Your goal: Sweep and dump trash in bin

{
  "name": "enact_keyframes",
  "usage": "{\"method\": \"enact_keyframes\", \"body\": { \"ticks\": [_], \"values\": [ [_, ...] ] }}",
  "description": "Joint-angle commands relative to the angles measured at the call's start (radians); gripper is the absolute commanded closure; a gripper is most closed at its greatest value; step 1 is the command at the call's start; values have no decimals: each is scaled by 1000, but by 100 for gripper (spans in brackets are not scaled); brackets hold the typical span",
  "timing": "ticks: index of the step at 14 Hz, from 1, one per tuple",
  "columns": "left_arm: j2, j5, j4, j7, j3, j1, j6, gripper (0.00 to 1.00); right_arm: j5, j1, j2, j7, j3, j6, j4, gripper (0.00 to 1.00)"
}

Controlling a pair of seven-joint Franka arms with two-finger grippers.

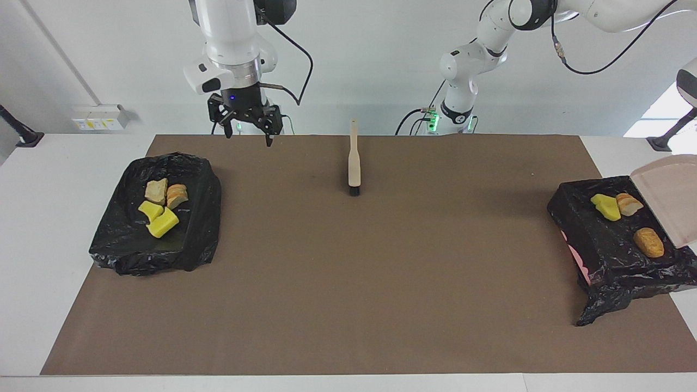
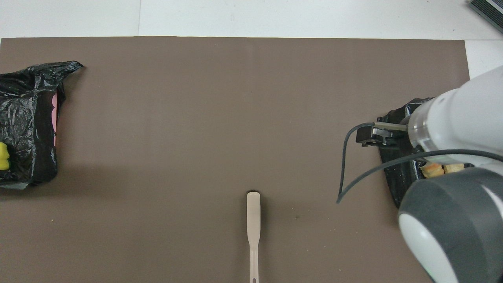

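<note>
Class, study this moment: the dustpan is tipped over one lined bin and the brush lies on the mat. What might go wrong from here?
1. The brown nugget lies close to the bin rim, beside the tilted dustpan; pulling the pan away might knock it out.
2. The loose black liner trails onto the mat; the dustpan's edge might snag it.
3. The brush lies unheld, so a passing right gripper may bump it.
</note>
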Motion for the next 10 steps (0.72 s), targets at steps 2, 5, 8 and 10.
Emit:
{"method": "enact_keyframes", "body": {
  "ticks": [2,5,8,10],
  "values": [
    [-124,-87,-57,-43,3,-4,-11,100,86,-49,-64,-47,-113,-50,14,0],
    [-121,-309,-63,-94,3,-14,-14,100,89,-49,-99,-229,-232,-85,13,0],
    [-116,-451,-96,-231,2,-41,-44,100,71,-70,-113,-383,-296,-82,-25,0],
    [-119,-506,-152,-433,2,-110,-55,100,71,-92,-110,-375,-294,-56,-85,0]
  ]
}}
